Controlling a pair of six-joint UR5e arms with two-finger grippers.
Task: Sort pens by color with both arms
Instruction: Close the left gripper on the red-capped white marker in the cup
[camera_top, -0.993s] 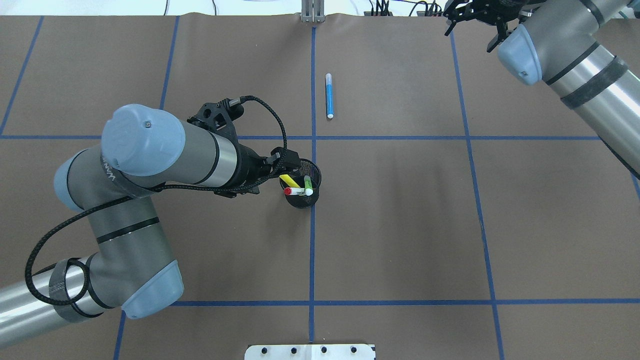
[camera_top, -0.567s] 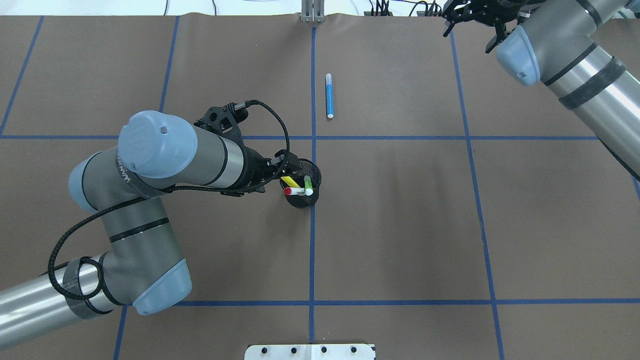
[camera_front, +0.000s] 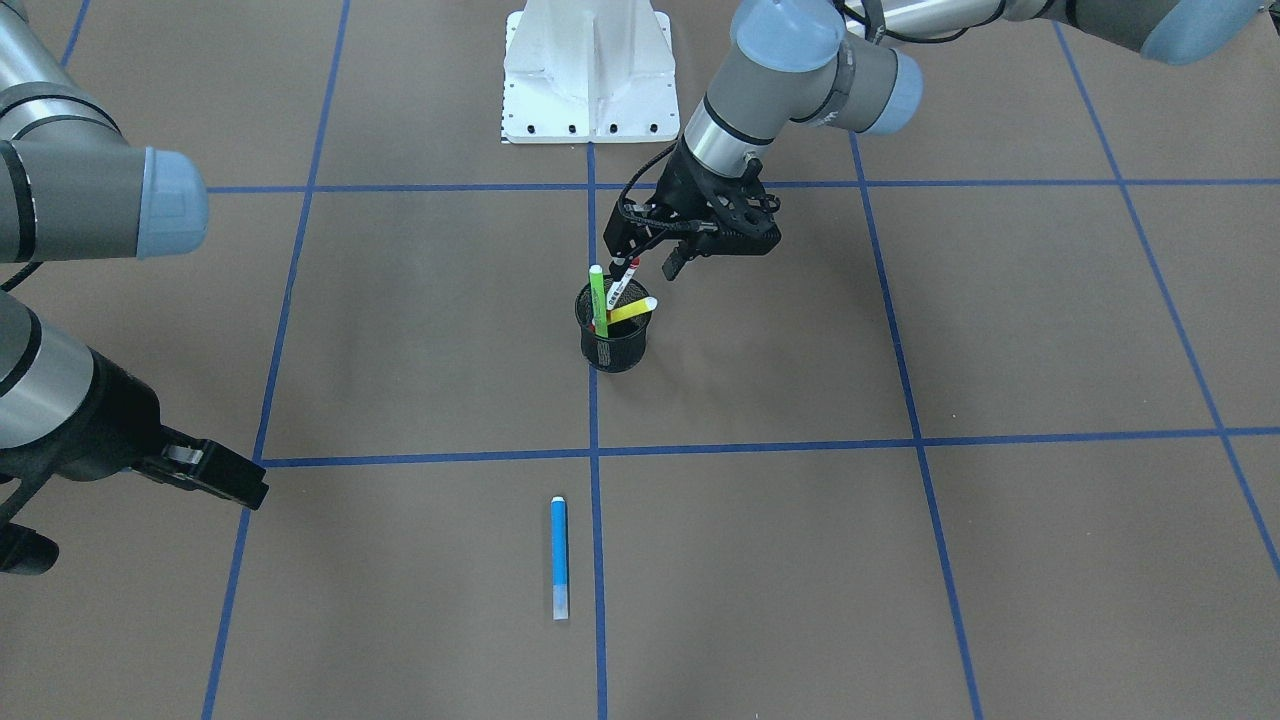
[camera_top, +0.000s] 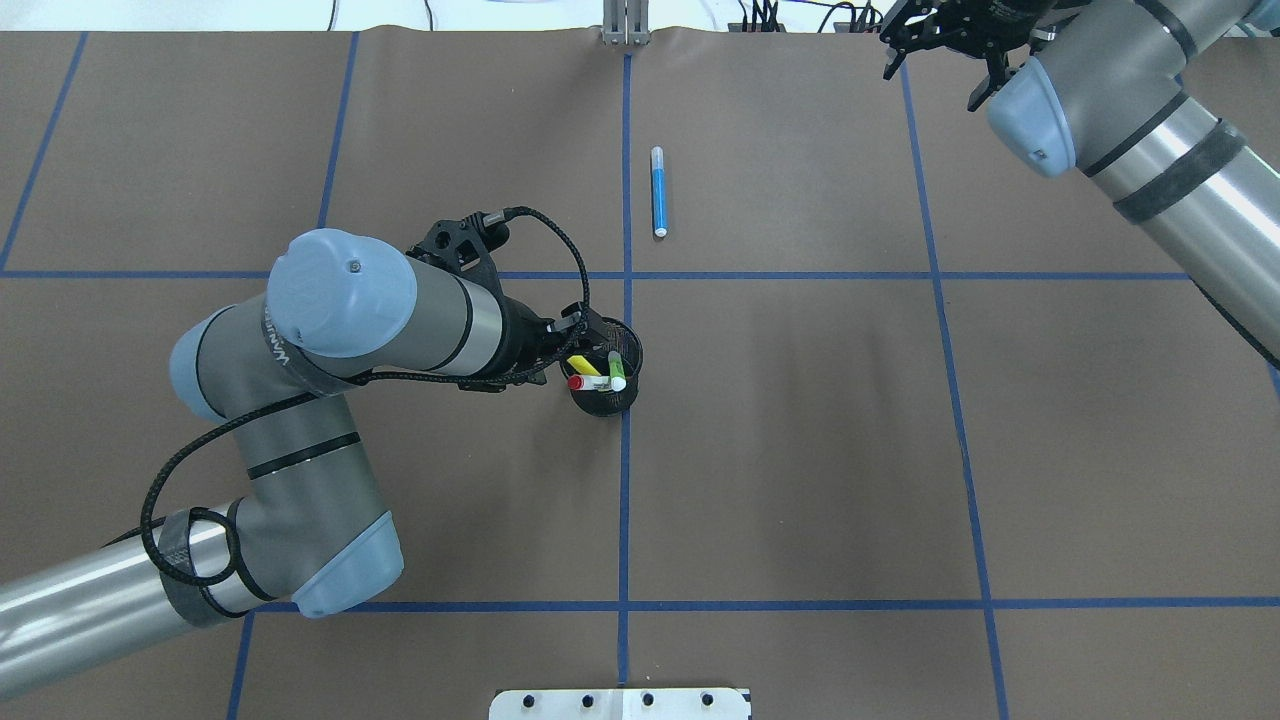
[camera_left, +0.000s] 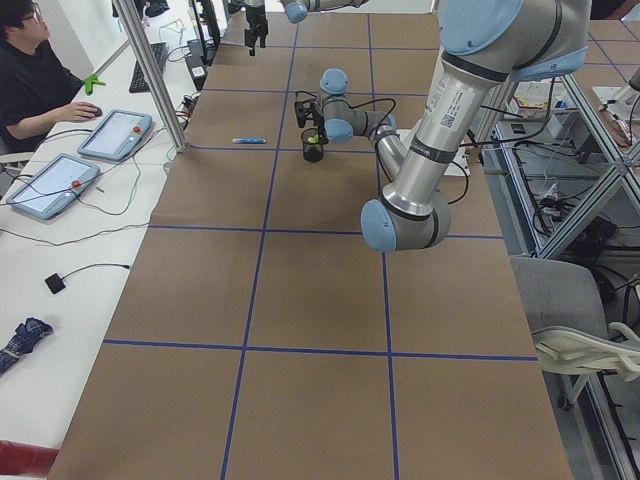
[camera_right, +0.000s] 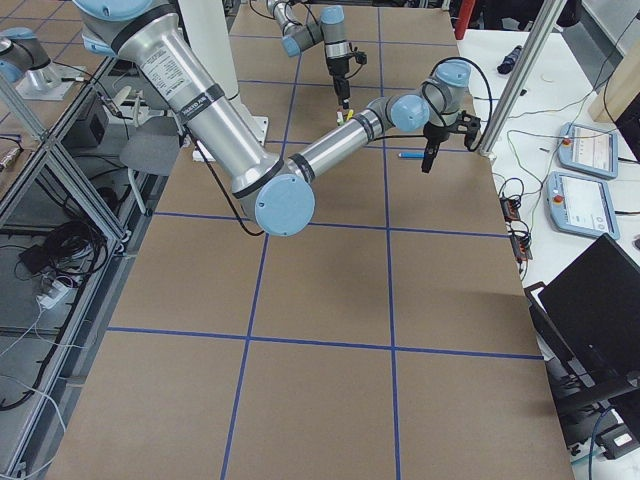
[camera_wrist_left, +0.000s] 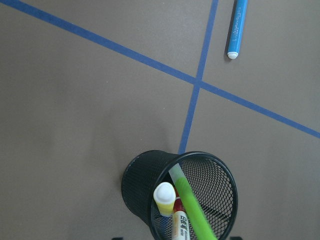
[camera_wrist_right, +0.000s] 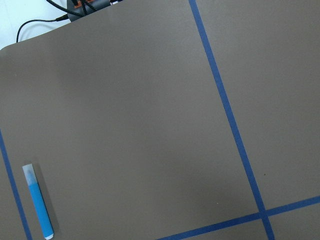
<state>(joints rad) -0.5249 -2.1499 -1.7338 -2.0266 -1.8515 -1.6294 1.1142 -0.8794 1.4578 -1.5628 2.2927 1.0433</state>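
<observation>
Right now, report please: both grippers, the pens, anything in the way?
Left gripper open at red-capped pen tip, in mesh cup. Right gripper open, empty. Blue pen lying outside cup; green pen and yellow pen crowd the red.

1. The left arm (camera_top: 400, 320) has white letters near its large joint; they begin "WAN", and the rest is not readable.
2. The red-capped pen (camera_wrist_left: 179, 225) has black print on its white barrel, too small to read.

The left arm (camera_top: 300, 480) and right arm (camera_top: 1170, 150), 2 grey-and-silver tubes with light-blue joint caps (camera_top: 340, 292), carry black braided cables (camera_top: 148, 505).
</observation>
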